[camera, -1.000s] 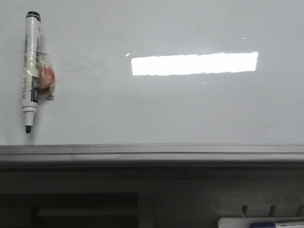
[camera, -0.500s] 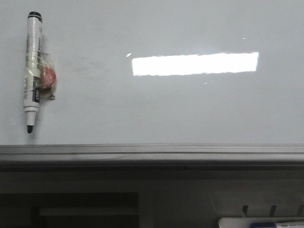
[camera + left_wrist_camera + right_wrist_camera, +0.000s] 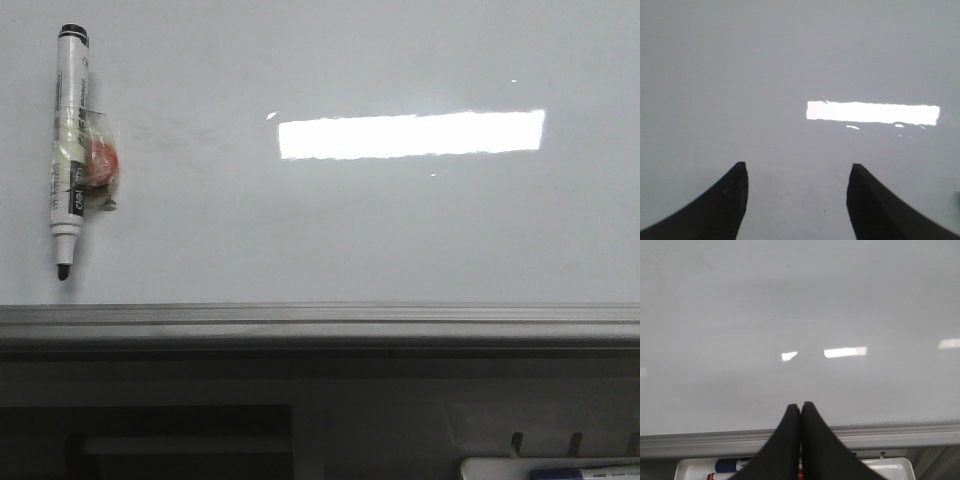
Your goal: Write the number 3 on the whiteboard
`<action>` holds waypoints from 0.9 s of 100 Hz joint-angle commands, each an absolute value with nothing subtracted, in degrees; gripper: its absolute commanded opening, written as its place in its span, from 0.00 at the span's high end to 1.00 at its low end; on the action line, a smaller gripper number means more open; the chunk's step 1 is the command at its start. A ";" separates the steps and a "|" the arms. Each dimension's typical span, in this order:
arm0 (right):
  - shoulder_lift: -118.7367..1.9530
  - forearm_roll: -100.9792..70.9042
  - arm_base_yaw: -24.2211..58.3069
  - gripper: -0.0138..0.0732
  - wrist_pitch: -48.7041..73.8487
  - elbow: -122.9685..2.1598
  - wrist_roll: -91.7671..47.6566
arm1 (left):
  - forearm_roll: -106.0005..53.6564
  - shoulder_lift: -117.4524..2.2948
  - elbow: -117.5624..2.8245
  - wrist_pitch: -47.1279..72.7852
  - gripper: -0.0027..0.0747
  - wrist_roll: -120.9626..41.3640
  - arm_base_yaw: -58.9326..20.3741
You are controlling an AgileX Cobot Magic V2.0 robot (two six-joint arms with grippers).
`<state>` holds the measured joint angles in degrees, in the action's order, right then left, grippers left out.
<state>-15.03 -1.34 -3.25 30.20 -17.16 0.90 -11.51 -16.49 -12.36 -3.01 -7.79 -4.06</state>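
Nothing is written yet: the whiteboard (image 3: pixel 400 230) is blank, no number 3 anywhere. Uncapped, the marker pen (image 3: pixel 70 150) lies on its far left, tip toward the ledge (image 3: pixel 320 322). Left gripper (image 3: pixel 796 200) hovers, fingers spread and empty; right gripper (image 3: pixel 800 412) is pinched closed, empty. Next: left takes the pen.

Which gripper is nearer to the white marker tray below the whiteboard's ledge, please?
Right. The right gripper, shut, hangs right by the tray; the left gripper, open, faces only bare whiteboard, no tray in view.
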 commanded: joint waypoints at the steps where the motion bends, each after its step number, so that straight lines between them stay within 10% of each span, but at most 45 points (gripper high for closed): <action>1: -15.94 -1.78 -3.24 0.90 26.23 -19.17 0.76 | -9.29 -18.59 -14.27 -7.93 0.44 -8.00 -8.15; 44: -15.94 -2.27 -3.24 0.90 24.58 -19.17 0.76 | -8.34 -35.04 -14.27 -9.81 0.44 -7.45 -38.10; 90: -15.94 -2.27 -3.24 0.90 24.49 -19.17 0.76 | -22.16 -54.86 -14.38 -25.01 0.44 -6.95 -46.14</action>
<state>-15.03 -2.19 -3.25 29.12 -17.16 0.90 -20.33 -53.27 -12.43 -17.85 -7.69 -44.79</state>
